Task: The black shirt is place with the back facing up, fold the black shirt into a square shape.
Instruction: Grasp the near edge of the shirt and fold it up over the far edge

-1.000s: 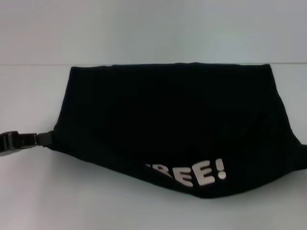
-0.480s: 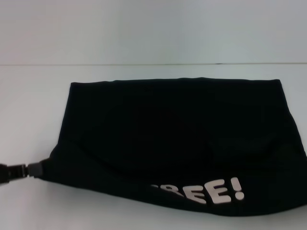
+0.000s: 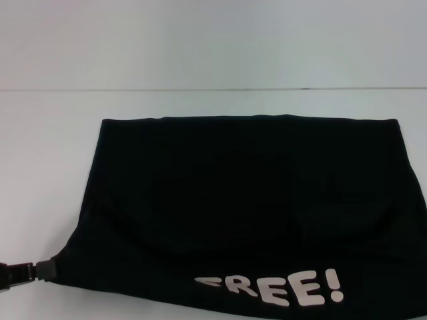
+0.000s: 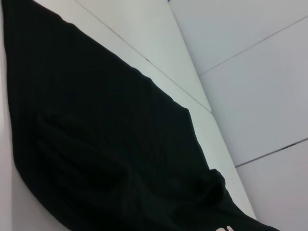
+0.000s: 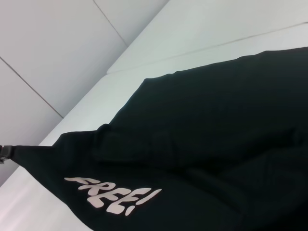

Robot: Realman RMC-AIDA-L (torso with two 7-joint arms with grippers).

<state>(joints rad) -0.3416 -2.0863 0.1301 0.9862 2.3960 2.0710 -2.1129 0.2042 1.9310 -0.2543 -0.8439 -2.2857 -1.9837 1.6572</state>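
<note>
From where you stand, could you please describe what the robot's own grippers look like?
Only the left gripper shows, at the head view's lower left edge: black, hard, blocky segments with a paler glint on top. No cables or markings are visible. The right gripper is out of view.

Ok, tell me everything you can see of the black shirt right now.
The black shirt is soft matte fabric, folded into a wide band on the white table, with a straight fold along its far edge. White block lettering reading "FREE!" shows near its close edge, so it is not plain. A sleeve-like flap lies folded over its right part. The left gripper is at its near left corner, apparently pinching the cloth; that corner looks pulled outward. The right gripper, out of view, holds its near right corner.
</note>
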